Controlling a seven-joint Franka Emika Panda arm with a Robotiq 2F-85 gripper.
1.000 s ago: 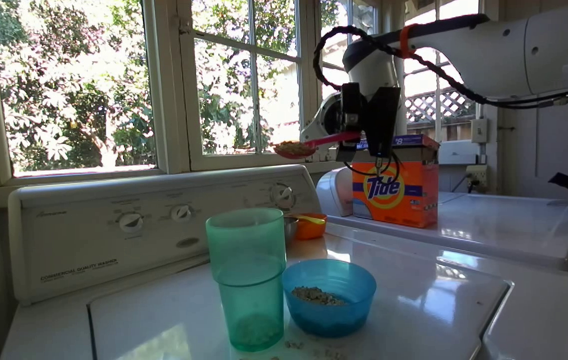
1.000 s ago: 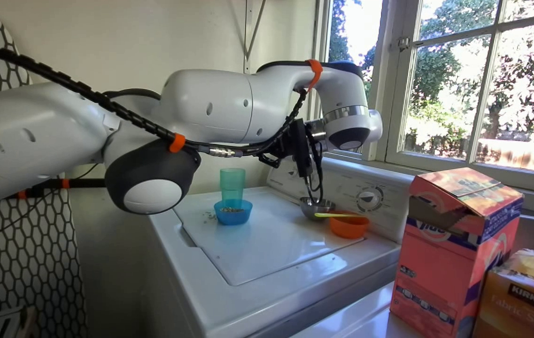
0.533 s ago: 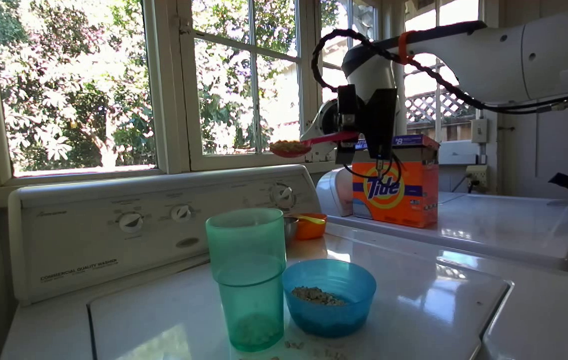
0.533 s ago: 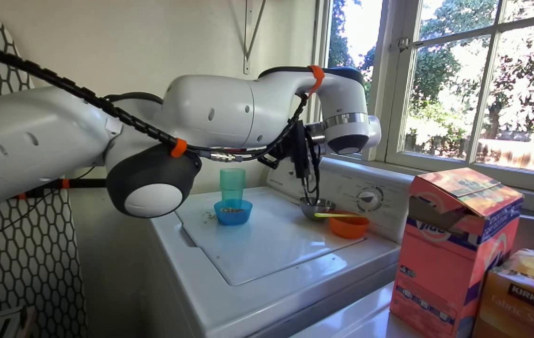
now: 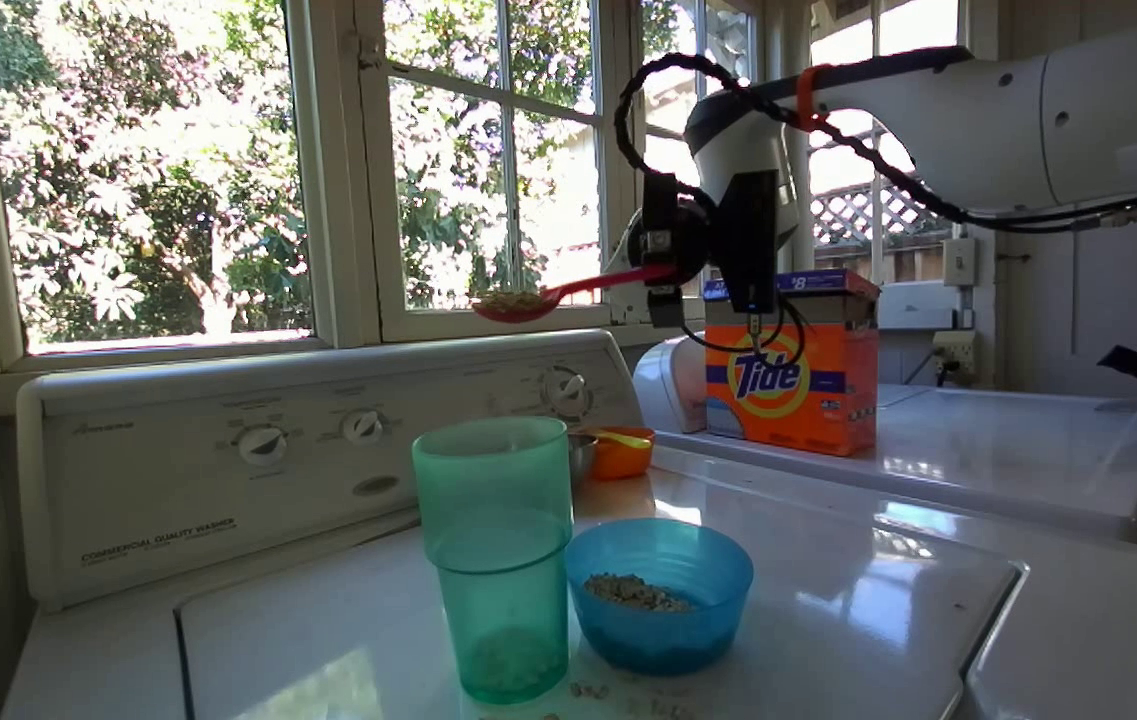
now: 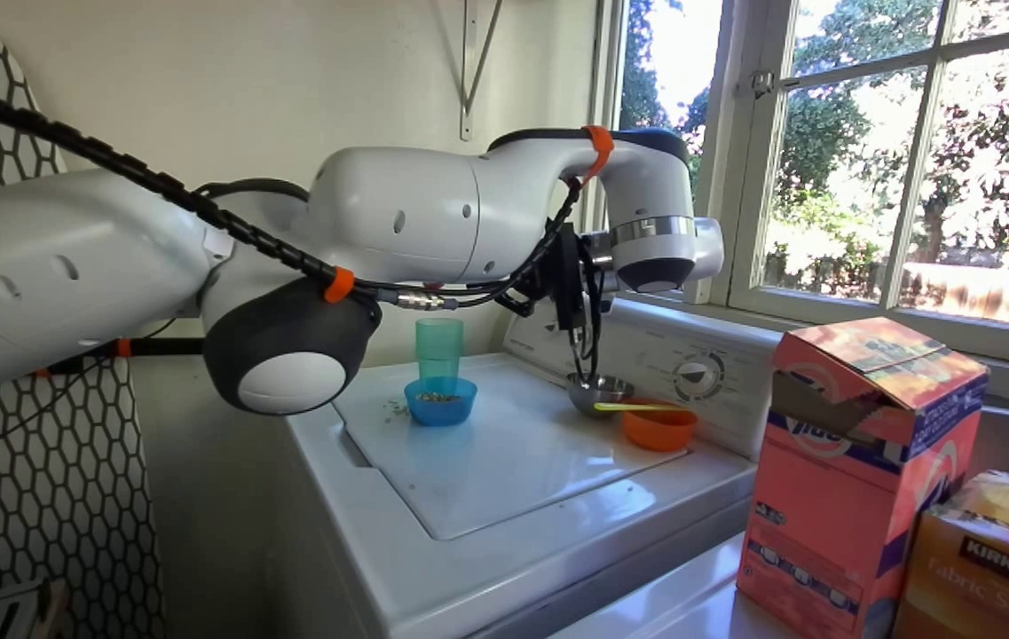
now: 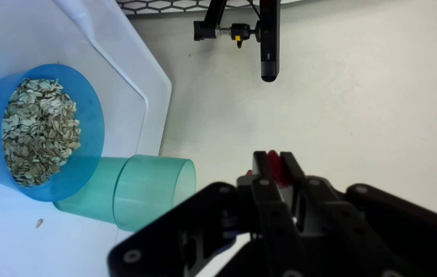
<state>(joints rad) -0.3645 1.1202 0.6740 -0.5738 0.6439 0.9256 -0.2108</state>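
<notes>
The pincer (image 7: 274, 163) is clenching a red spoon (image 5: 608, 281) by its handle. In an exterior view the red spoon is hanging at the upper centre of the frame, before the window (image 5: 448, 220), pointing left and carrying oats (image 5: 510, 299). The top edge of the panel (image 5: 158, 480) on the washer (image 5: 1078, 640) is running just below it in the frame; the rim of the cup (image 5: 493, 500) is sitting lower, well apart from it. In an exterior view a wide stretch of lid (image 6: 504, 479) is lying between the blue bowl (image 6: 439, 415), left of centre, and the orange bowl (image 6: 659, 432), right of centre. In the wrist view the washer's outer edge is slanting down from the upper left, and the wall (image 7: 337, 107) is filling the right side, a black bar (image 7: 269, 50) reaching in from the top.

Counting: one red spoon is being held; one cup is standing upright; three bowls are resting on the washer, the blue bowl, the orange bowl and a metal bowl (image 6: 582, 399); one yellow handle (image 6: 637, 407) is lying across the orange bowl; two boxes, the Tide box (image 6: 828, 497) and the Kirkland box (image 6: 992, 586), are standing at lower right; three knobs (image 5: 261, 446) are lining the panel.
</notes>
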